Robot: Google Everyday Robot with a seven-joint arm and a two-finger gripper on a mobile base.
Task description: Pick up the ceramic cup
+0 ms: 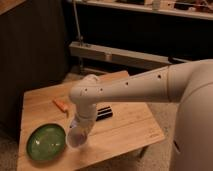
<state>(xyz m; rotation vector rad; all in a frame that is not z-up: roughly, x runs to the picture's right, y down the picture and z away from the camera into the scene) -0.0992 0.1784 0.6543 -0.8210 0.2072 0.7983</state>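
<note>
The ceramic cup (75, 138) is a small pale round shape near the front of the wooden table (125, 131), just right of the green plate (46, 142). My gripper (78, 131) points down from the white arm's wrist, right at the cup and covering its upper part. I cannot tell whether the cup rests on the table or is held. The small blue object is partly hidden behind the arm.
An orange object (61, 105) lies at the table's back left. A dark flat object (103, 113) lies beside the wrist at mid table. A dark cabinet stands to the left, and a grey rail and shelves stand behind. The table's front edge is close to the cup.
</note>
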